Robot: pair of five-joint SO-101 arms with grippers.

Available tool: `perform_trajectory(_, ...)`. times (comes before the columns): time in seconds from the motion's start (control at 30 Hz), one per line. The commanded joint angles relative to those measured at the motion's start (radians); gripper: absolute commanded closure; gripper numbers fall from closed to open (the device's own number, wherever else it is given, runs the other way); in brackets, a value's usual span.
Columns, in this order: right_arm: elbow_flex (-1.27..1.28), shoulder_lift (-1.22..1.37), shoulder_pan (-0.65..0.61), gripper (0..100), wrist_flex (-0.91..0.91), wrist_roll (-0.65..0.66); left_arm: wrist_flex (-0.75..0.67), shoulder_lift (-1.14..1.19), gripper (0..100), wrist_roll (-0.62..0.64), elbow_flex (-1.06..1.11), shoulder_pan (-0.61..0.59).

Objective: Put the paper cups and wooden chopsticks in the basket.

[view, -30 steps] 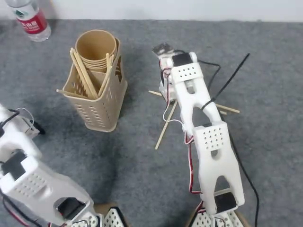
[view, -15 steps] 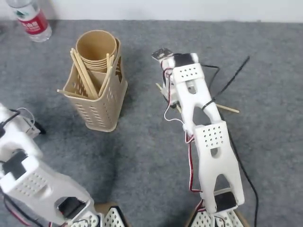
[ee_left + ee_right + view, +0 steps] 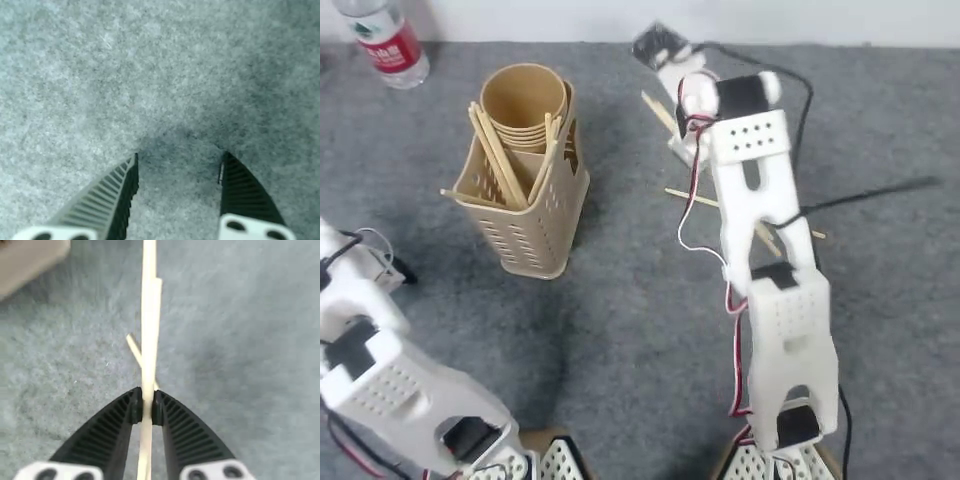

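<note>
right gripper (image 3: 147, 395) clenched on chopsticks (image 3: 150, 315) | risk: thin sticks may pivot in the jaws, miss basket (image 3: 535, 235) rim

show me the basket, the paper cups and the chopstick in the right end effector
basket (image 3: 535, 240), high view, slotted front wall
paper cups (image 3: 523, 92), high view, inside of the top cup
chopstick (image 3: 149, 310), right wrist view, shaft ahead of the grip

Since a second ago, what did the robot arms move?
The right gripper, shut on a chopstick, swung away toward the far edge of the carpet and lifted that chopstick off it. Another chopstick stayed lying on the carpet. The basket, its paper cups and the open left gripper kept still.
</note>
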Motion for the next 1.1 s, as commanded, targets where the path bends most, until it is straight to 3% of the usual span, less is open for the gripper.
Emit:
perform_trajectory(0.0,-0.011,-0.277,-0.093,99.1,-0.01,0.009,-0.002,0.011,73,0.0,0.016,0.015)
perform_trajectory(0.13,-0.011,-0.487,-0.297,99.1,-0.094,-0.044,-0.002,0.011,73,0.0,0.016,0.015)
perform_trajectory(0.3,-0.003,-0.687,-0.509,99.1,-0.15,-0.334,-0.002,0.011,73,0.002,0.016,0.014)
perform_trajectory(0.6,0.0,-0.757,-0.506,99.1,-0.196,-0.578,-0.002,0.011,73,0.006,0.016,0.015)
perform_trajectory(1.07,-0.008,-0.237,-0.506,99.1,-0.736,-0.545,0.0,0.011,73,0.005,0.018,0.014)
